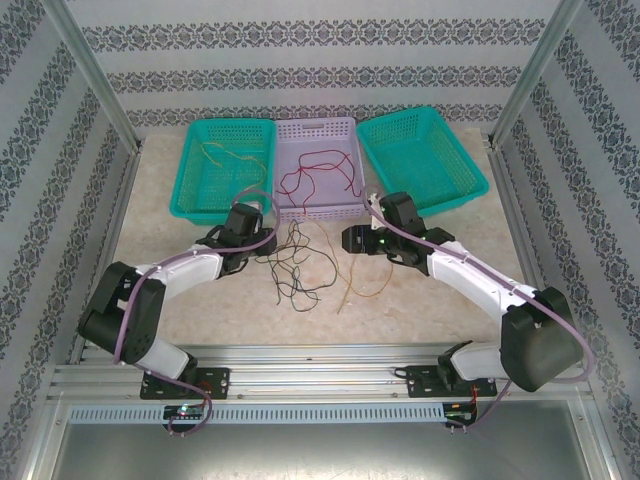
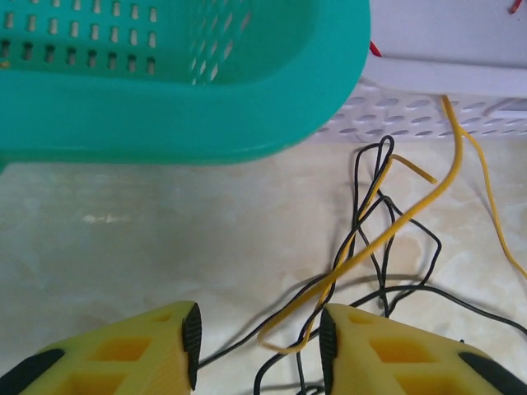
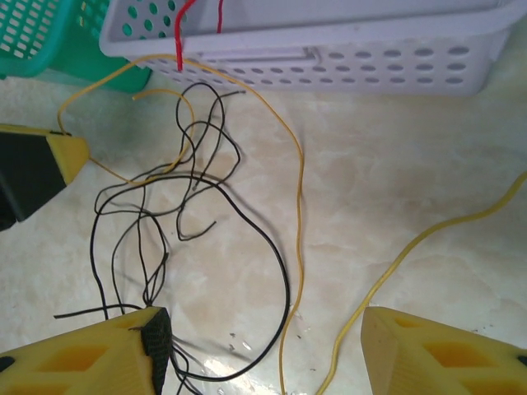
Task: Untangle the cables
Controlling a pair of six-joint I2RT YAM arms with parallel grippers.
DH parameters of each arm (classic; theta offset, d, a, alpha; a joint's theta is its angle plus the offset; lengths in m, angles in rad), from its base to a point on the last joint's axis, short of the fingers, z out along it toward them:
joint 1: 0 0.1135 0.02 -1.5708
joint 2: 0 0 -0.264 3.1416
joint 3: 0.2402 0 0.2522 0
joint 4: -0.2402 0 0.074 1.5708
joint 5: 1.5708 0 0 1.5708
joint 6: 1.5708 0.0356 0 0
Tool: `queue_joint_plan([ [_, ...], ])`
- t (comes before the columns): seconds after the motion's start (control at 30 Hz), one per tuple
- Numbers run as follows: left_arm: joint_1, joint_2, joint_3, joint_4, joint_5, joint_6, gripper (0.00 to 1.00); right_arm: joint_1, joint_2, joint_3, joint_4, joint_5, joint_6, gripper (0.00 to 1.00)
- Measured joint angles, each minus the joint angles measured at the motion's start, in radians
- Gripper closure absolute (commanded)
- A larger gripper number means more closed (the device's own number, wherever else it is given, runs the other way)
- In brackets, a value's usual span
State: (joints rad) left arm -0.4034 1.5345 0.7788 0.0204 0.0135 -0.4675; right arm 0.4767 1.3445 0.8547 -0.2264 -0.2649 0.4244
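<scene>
A tangle of thin black cables [image 1: 295, 265] lies on the table in front of the lilac basket [image 1: 318, 125]. Red cables [image 1: 318, 170] lie inside that basket, and one hangs over its wall [image 3: 179, 41]. A yellow cable [image 1: 362, 285] trails on the table to the right of the tangle; another yellow cable [image 1: 225, 152] rests in the left teal basket [image 1: 190, 170]. My left gripper [image 2: 259, 329] is open at the tangle's left side, with a yellow loop [image 2: 284, 333] and black strands [image 2: 362, 206] between its jaws. My right gripper [image 3: 263, 329] is partly open over a black loop [image 3: 276, 247] and yellow strands [image 3: 298, 206].
A second teal basket [image 1: 425, 160] stands at the back right. The three baskets line the far edge, close ahead of both grippers. Patterned walls and metal posts enclose the table. In the right wrist view, the left gripper's yellow finger [image 3: 37, 160] sits close beside the tangle.
</scene>
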Motion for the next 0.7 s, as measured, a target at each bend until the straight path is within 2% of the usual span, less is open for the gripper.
queue_joint_plan([
  [0.07, 0.000, 0.027, 0.014, 0.011, 0.000, 0.008, 0.76, 0.008, 0.000, -0.009, 0.004, -0.003, 0.005, 0.38],
  [0.17, 0.000, 0.060, 0.038, 0.021, 0.001, 0.021, 0.99, 0.028, 0.000, -0.013, 0.016, -0.006, 0.014, 0.38],
  [0.4, 0.000, 0.040, 0.049, 0.024, 0.023, 0.015, 1.00, 0.050, -0.023, -0.035, 0.037, -0.009, 0.018, 0.38],
  [0.7, -0.011, -0.303, 0.051, -0.087, 0.039, -0.021, 1.00, 0.050, -0.044, -0.093, 0.050, -0.002, 0.025, 0.38],
])
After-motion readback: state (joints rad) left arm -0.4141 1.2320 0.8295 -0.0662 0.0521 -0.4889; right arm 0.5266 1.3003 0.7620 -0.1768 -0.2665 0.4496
